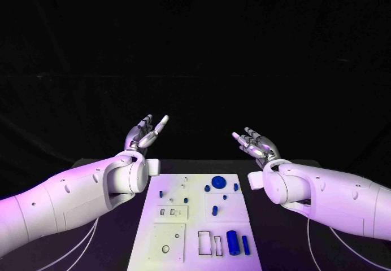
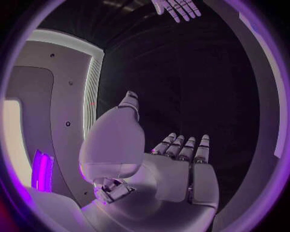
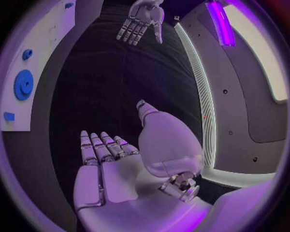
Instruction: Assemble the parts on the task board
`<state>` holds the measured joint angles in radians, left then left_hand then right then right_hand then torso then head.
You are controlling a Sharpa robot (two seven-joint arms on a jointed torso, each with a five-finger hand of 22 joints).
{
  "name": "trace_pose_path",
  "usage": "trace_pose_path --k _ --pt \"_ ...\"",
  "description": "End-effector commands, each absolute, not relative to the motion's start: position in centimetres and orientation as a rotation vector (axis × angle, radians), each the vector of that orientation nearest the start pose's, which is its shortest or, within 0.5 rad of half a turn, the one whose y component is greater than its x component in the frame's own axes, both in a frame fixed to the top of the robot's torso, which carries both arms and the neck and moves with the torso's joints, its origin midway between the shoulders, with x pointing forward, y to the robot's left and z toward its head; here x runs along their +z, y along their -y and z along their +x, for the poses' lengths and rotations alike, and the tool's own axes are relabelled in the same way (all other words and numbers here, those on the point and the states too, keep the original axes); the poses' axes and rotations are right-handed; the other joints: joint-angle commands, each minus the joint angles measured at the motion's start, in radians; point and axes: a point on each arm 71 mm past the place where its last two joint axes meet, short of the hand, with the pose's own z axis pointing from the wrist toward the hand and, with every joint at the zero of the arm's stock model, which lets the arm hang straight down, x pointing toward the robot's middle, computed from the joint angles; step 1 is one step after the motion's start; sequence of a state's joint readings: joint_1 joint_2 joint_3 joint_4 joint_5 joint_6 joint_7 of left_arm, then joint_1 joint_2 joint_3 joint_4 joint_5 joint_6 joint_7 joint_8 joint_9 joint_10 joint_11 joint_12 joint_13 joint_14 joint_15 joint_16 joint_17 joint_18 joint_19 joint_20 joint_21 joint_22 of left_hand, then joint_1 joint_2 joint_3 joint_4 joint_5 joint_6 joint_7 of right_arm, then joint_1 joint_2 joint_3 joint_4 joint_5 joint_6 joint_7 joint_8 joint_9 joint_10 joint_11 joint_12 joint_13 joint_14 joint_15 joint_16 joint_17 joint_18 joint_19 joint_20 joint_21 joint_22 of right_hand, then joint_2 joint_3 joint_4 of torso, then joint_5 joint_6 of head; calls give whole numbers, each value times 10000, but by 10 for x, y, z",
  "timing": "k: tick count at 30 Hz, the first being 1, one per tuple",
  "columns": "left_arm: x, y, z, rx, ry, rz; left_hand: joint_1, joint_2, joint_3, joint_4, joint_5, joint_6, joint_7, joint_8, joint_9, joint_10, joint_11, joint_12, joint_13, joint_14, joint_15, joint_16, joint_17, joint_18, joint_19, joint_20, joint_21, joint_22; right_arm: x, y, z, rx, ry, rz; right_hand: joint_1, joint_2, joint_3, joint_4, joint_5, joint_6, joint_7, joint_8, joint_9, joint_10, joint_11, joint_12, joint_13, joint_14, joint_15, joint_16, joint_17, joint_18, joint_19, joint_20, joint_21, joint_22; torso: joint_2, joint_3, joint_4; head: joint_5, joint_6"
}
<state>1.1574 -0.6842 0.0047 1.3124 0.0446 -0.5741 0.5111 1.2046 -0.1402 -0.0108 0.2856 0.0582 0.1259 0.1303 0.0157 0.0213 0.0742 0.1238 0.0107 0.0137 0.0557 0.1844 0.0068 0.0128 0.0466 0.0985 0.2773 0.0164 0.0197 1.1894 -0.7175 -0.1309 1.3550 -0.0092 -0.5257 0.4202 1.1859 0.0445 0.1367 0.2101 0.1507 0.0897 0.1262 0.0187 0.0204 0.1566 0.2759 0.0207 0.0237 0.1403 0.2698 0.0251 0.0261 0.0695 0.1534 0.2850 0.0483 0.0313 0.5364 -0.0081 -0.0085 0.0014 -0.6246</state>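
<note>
The white task board lies in the middle of the black table. On it sit a round blue gear, a short blue peg and two blue cylinders near its front right. My left hand is raised above the table beyond the board's far left corner, fingers straight and apart, holding nothing. My right hand is raised beyond the far right corner, also spread and empty. The left wrist view shows the left hand with the right hand far off. The right wrist view shows the right hand, the left hand, the board and the gear.
Several small blue pieces stand near the board's far right part. Rectangular slots and round holes mark the board's near end. Black table runs along both sides of the board, under my two white arms.
</note>
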Motion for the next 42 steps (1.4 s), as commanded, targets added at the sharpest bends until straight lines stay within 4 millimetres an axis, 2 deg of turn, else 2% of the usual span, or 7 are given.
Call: trace_pose_path --k 1,10,11,15,19,27,42 --pt "-190 -205 530 -14218 -11526 -11761 653 64 98 146 49 280 515 112 59 159 171 66 35 108 165 89 39 232 -21 153 61 13 -225 201 513 13761 -15310 10885 1115 -88 175 -347 81 976 1764 323 224 1329 57 253 135 1312 76 354 233 125 673 90 386 159 1 -1 -2 -1 2" --pt "-187 -219 523 -14036 -11599 -11693 2259 432 1829 87 10 2836 995 901 582 2622 687 441 282 3406 836 1177 788 374 3227 135 1526 763 -209 221 520 12179 -14980 7517 2143 -444 1126 -1790 431 4825 1618 1610 1015 6722 -369 1004 414 6404 -599 1747 990 814 4797 41 2208 852 73 -1 39 27 -209" --pt "-187 -219 523 -14013 -11618 -11672 2423 533 1963 63 0 3280 1092 1051 680 3603 805 619 365 5458 556 1992 1242 666 4896 117 2323 1118 -207 221 520 12030 -14967 7131 2163 -529 1377 -1969 432 5453 1540 1782 1114 7063 -461 961 408 6771 -711 1815 1008 923 5106 34 2313 856 89 1 45 17 -212" --pt "-186 -219 521 -13982 -11761 -11527 2730 627 2197 20 -14 5144 1255 1742 1090 6903 1078 1380 615 7029 130 2625 1562 1215 5997 113 2880 1254 -203 221 520 11604 -14975 5939 1987 -823 2222 -2281 385 6928 1339 2063 1267 7894 -671 775 387 7634 -967 1926 1023 1120 5796 -12 2541 852 145 -19 70 -33 -214" --pt "-185 -218 519 -14003 -12014 -11245 3094 534 2510 -4 -10 6793 1062 2416 1440 8477 669 1615 591 8449 -331 3194 1966 1390 7286 -154 3519 1395 -197 221 518 11141 -15035 4615 1691 -1221 3203 -2515 354 7497 1210 2018 1224 8581 -852 516 393 8411 -1189 2009 1036 1139 6373 -212 2798 891 277 -52 117 -79 -187" --pt "-180 -213 507 -14455 -12614 -10727 3155 277 2922 4 -17 7282 871 2568 1481 9447 366 1405 541 9948 -819 3996 2660 1375 8846 -795 4673 1843 -184 219 516 10247 -15092 2418 1488 -1555 3866 -2847 1054 8448 917 2318 1370 9774 -1237 487 406 9935 -1722 2451 1413 1123 7319 -770 3785 1368 556 -123 283 -179 -166" --pt "-162 -204 472 -15580 -13475 -10126 2837 21 2877 7 -25 7235 888 2474 1443 9644 349 1159 559 9979 -888 4708 3327 1339 8927 -906 5432 2244 -180 195 508 8023 -16111 -1669 851 -1986 3357 -2926 877 8801 418 2187 1658 11154 -1911 420 750 13335 -2710 5535 4184 1123 9251 -1848 7077 3343 1239 -253 542 -399 -81"
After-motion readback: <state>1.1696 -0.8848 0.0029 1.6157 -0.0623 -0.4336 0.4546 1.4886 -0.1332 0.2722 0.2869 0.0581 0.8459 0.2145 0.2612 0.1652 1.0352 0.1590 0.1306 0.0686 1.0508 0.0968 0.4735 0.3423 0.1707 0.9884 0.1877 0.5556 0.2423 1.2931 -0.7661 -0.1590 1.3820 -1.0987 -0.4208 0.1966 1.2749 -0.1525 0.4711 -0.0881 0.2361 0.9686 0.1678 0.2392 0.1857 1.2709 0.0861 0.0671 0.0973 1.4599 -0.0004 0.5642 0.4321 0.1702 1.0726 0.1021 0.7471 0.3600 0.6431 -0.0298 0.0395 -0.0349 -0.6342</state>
